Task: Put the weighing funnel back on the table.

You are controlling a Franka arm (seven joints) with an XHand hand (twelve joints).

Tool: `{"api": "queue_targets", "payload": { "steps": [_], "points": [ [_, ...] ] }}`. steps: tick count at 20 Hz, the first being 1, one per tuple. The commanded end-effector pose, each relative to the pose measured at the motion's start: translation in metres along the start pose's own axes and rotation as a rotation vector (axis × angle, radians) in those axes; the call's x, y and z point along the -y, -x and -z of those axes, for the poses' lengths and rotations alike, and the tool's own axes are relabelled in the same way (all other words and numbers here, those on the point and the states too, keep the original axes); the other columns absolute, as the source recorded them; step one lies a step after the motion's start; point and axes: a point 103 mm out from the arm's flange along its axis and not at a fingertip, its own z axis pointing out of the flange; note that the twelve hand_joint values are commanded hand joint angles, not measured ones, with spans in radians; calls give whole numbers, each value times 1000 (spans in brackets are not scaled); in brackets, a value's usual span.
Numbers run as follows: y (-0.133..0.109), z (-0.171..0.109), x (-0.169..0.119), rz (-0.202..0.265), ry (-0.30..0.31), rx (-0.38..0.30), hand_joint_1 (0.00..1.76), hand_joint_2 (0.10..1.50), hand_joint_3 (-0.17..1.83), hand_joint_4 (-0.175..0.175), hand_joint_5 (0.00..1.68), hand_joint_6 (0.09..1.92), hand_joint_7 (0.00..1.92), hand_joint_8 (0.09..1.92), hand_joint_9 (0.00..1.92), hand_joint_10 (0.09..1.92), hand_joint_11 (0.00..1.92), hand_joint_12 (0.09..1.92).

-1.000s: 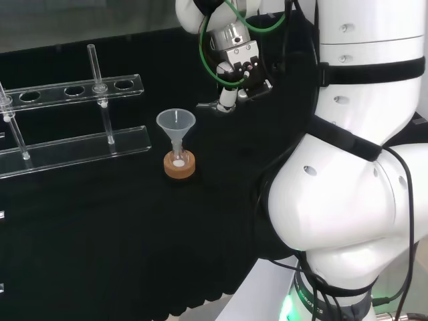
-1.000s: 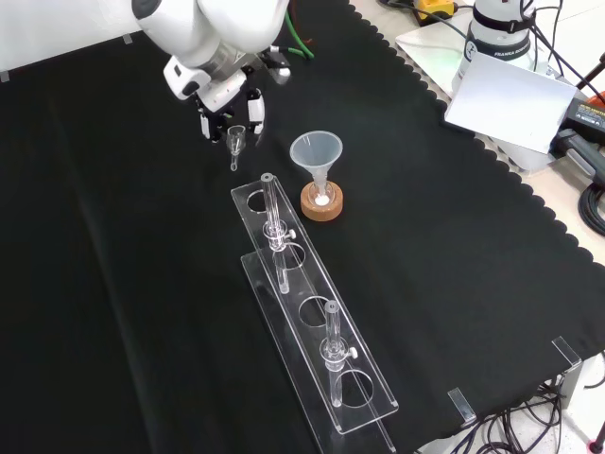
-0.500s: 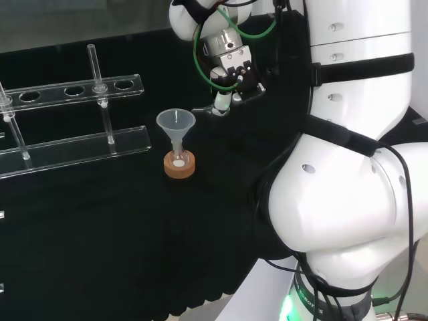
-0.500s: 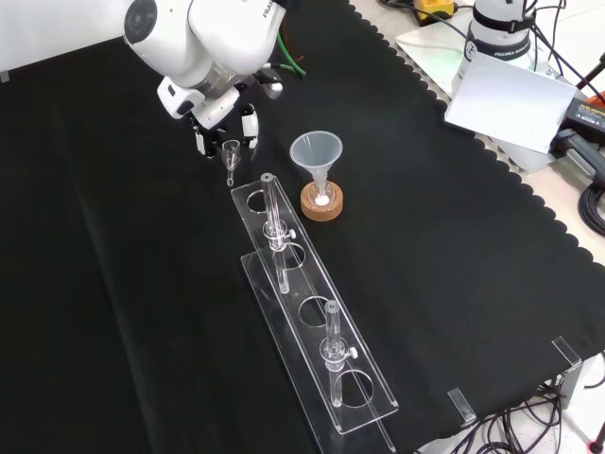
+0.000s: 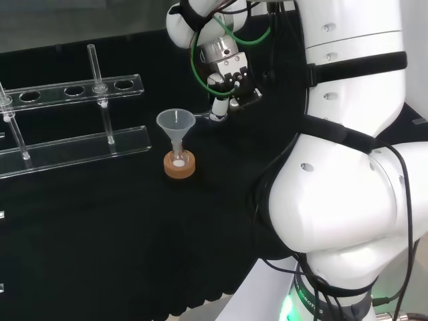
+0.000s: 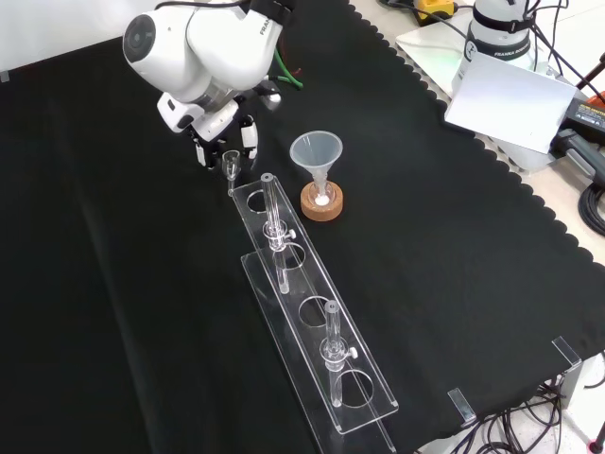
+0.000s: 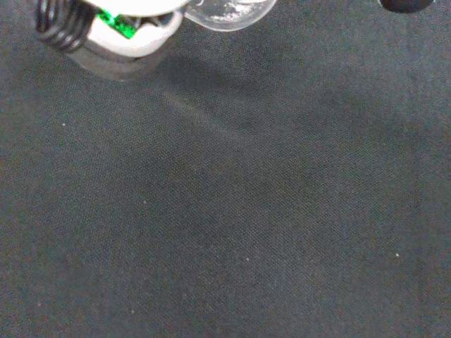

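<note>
The cloth (image 6: 454, 284) is black with a scalloped edge. In the wrist view its fine weave reads dark grey, flecked with pale specks. Against it the arm (image 5: 348, 200) is glossy white crossed by black bands, with a green cable (image 5: 193, 60) looping beside the black and white hand (image 6: 224, 132). The weighing funnel (image 6: 231, 163), the funnel (image 6: 316, 151) and the rack (image 6: 304, 282) are clear and colourless — the funnel faintly milky — while the cork ring (image 6: 321, 201) is tan-brown with a white patch at its centre.
</note>
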Motion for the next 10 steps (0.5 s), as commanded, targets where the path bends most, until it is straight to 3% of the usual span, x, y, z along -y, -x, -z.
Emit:
{"api": "queue_targets", "payload": {
  "steps": [1, 10],
  "points": [
    [-2, -4, -7, 4, 7, -6, 1116, 691, 604, 175, 1265, 668, 1393, 275, 1617, 87, 1496, 562],
    [-5, -8, -13, -3, 2, -6, 1116, 691, 604, 175, 1265, 669, 1392, 275, 1614, 87, 1493, 562]
  ]
}}
